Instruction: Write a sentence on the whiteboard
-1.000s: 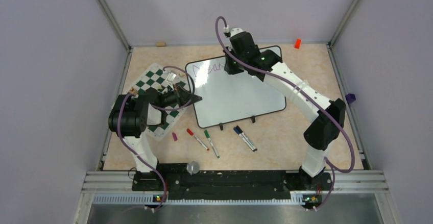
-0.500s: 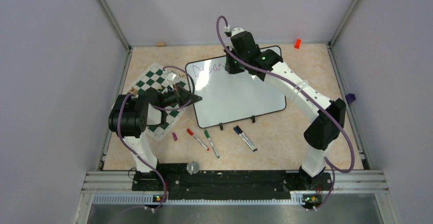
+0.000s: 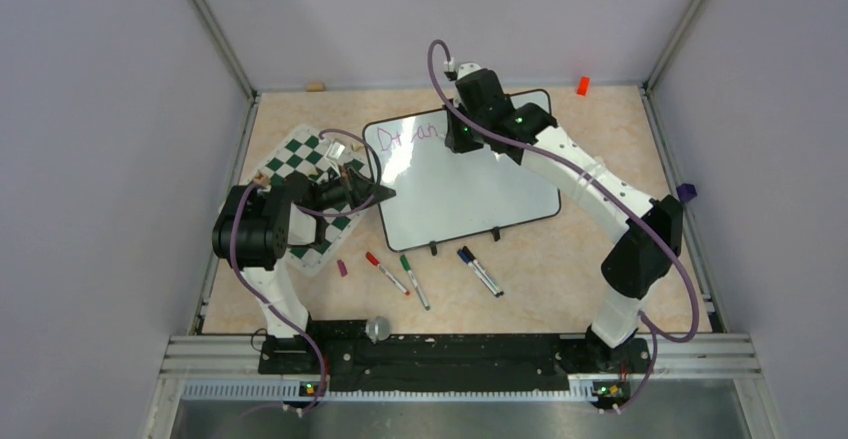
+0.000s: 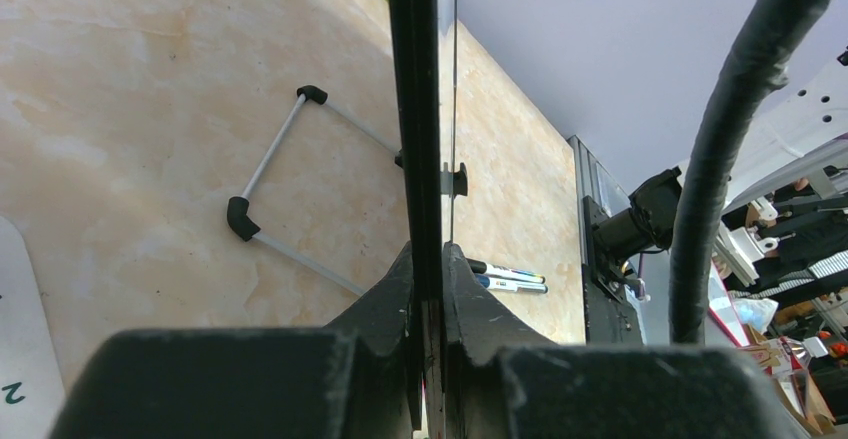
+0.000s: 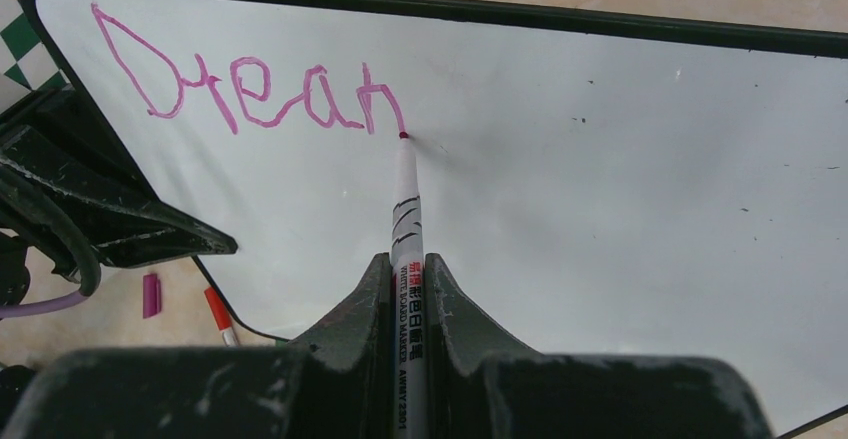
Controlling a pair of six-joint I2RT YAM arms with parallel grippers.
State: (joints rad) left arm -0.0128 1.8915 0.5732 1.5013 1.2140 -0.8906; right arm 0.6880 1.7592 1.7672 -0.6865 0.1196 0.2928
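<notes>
The whiteboard (image 3: 470, 184) lies tilted on the table, black-framed. Pink lettering, the start of the sentence (image 5: 250, 94), reads "Drean" along its top left; it also shows small in the top view as the sentence (image 3: 415, 134). My right gripper (image 5: 407, 259) is shut on a white marker (image 5: 405, 189), whose pink tip touches the whiteboard (image 5: 620, 179) at the end of the last stroke. In the top view the right gripper (image 3: 458, 139) hovers over the board's upper edge. My left gripper (image 4: 427, 249) is shut on the whiteboard's black frame (image 4: 412, 109), at the middle of the board's left edge.
A green-and-white chess mat (image 3: 305, 159) lies under the left arm. Loose on the table in front of the board: a red marker (image 3: 385, 271), a green marker (image 3: 414, 281), two dark markers (image 3: 480, 271), a purple cap (image 3: 342, 268). An orange piece (image 3: 582, 85) sits at the far right.
My right gripper has moved a little down the board, and the pink lettering has grown slightly. The left arm has not moved.
</notes>
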